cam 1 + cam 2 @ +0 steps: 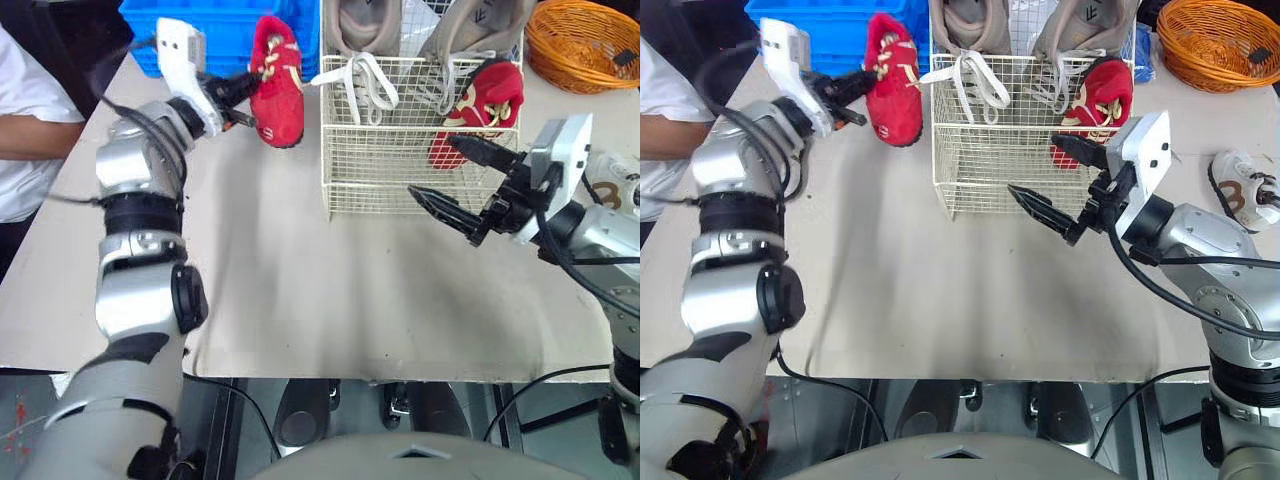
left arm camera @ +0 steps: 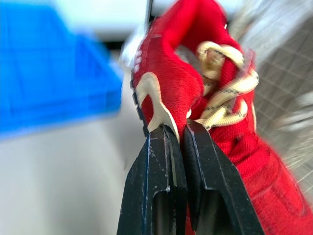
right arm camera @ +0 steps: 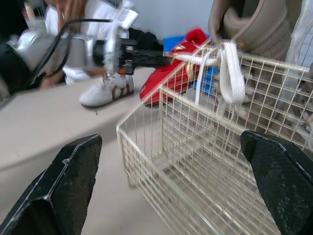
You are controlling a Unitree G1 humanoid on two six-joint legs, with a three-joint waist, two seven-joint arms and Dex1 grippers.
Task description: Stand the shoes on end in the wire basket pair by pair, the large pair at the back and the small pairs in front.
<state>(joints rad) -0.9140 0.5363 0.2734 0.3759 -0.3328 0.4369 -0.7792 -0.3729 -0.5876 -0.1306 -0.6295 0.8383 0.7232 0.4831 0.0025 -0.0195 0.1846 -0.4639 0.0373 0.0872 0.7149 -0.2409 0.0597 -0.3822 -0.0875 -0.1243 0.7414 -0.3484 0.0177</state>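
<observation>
The left gripper [image 2: 177,131] pinches the soft red fabric at the rim of a small red sneaker [image 1: 278,85], fingers nearly together on it. The shoe sits roughly on end at upper left, just beside the wire basket [image 1: 385,170], a hold that probably suits lowering it in upright. A second red sneaker [image 1: 480,105] stands in the basket's front right corner, before two large grey lace-up shoes [image 1: 360,25]. The right gripper [image 1: 431,165] gapes wide and empty at centre right, before the stiff cream mesh
</observation>
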